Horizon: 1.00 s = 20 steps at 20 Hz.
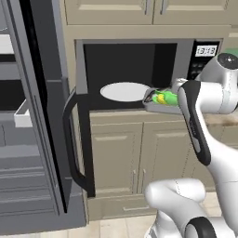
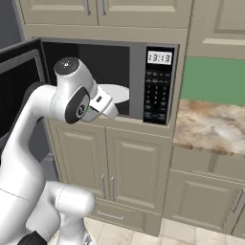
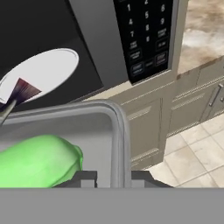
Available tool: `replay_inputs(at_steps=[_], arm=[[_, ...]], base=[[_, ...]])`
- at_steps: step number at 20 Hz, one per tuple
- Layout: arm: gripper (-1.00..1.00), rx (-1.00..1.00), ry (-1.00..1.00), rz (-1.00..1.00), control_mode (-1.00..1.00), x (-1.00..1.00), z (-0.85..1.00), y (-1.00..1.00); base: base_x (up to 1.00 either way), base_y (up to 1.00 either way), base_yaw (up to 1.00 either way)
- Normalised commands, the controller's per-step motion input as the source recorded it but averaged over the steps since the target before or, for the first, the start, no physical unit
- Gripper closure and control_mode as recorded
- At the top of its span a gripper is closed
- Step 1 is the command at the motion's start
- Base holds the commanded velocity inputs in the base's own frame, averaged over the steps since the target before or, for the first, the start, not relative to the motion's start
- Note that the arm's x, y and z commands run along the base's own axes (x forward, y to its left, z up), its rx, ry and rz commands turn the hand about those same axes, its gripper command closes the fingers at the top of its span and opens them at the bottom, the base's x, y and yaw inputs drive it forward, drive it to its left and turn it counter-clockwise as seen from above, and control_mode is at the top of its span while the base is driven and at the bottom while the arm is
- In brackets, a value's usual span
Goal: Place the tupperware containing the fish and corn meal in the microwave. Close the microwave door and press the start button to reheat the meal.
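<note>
The microwave (image 1: pixel 135 51) stands open, and its door (image 1: pixel 86 148) is swung out to the left with its curved handle (image 1: pixel 69 139) facing me. Inside lies a white turntable plate (image 1: pixel 124 91). The tupperware (image 1: pixel 155 103) hangs at the opening's front right corner, level with the sill, showing the green and yellow fish and corn meal (image 1: pixel 165 98). My gripper (image 3: pixel 114 178) is shut on the tupperware's rim (image 3: pixel 119 131), with the green lump (image 3: pixel 39 162) just left of the fingers. The keypad (image 2: pixel 158 93) and display (image 2: pixel 159 57) sit right of the cavity.
The fridge (image 1: pixel 18 116) stands open at the left, its tall dark door edge (image 1: pixel 42 116) close beside the microwave door. Beige cabinets (image 2: pixel 124 162) run below, and a marbled counter (image 2: pixel 210 122) lies to the right. My own arm (image 2: pixel 67 100) covers part of the opening.
</note>
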Motion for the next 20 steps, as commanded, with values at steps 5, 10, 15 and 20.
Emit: replay_inputs(at_steps=[5, 10, 15, 20], arm=[[1.0, 0.0, 0.0, 0.0, 1.0, 0.0, 0.0, 0.0], [1.0, 0.0, 0.0, 0.0, 1.0, 0.0, 0.0, 0.0], [1.0, 0.0, 0.0, 0.0, 1.0, 0.0, 0.0, 0.0], [1.0, 0.0, 0.0, 0.03, -1.0, 0.0, -0.05, 0.01]], base=[[0.3, 0.05, 0.14], [0.38, 0.0, 0.24], [0.22, 0.0, 0.24], [0.01, 0.05, 0.11]])
